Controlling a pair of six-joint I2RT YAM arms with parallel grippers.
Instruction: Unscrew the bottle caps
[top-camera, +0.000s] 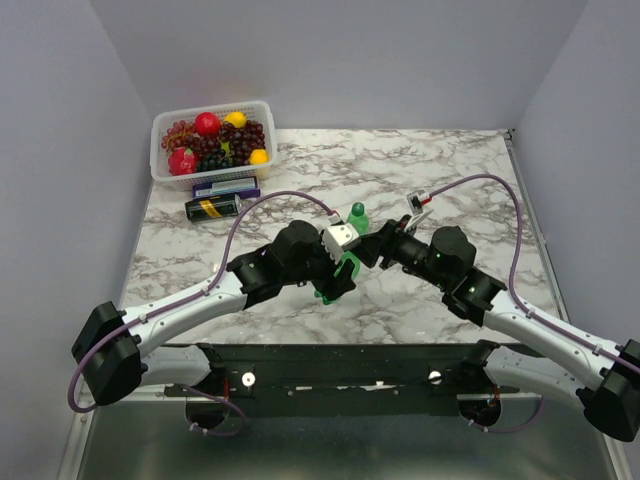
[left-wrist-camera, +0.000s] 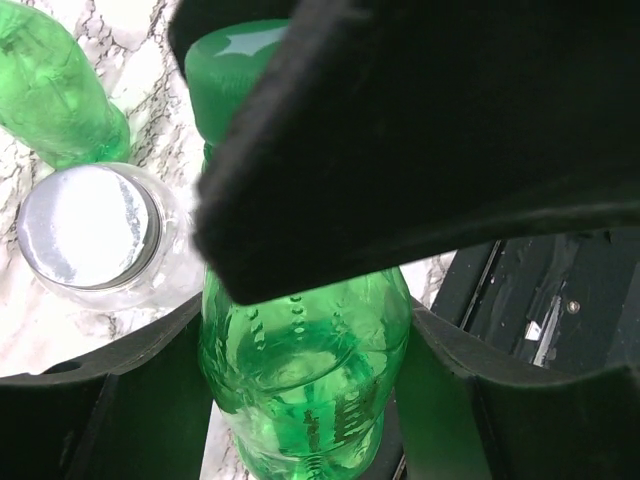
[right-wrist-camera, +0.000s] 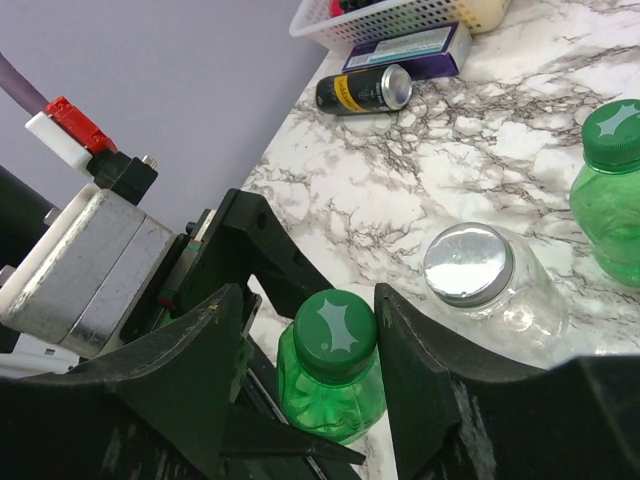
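Green and see-through, a small plastic bottle (right-wrist-camera: 330, 390) sits low in the middle of the right wrist view. Its dark green round screw cap (right-wrist-camera: 338, 335) is on top, not yet off. The left pincer (left-wrist-camera: 300, 405) squeezes the bottle's belly from both sides. I think that is to stop the bottle from turning. The right pincer (right-wrist-camera: 312, 345) reaches over the cap, one finger on each side, ready to twist. Its jaws are about half open. One finger touches the cap and a small gap shows by the other, so it does not grip yet. To the right, a squat clear bottle (right-wrist-camera: 520, 300) with a silvery cap (right-wrist-camera: 468, 263) and a second green bottle (right-wrist-camera: 612, 215) stand on the white marble table (right-wrist-camera: 400, 170), caps on.
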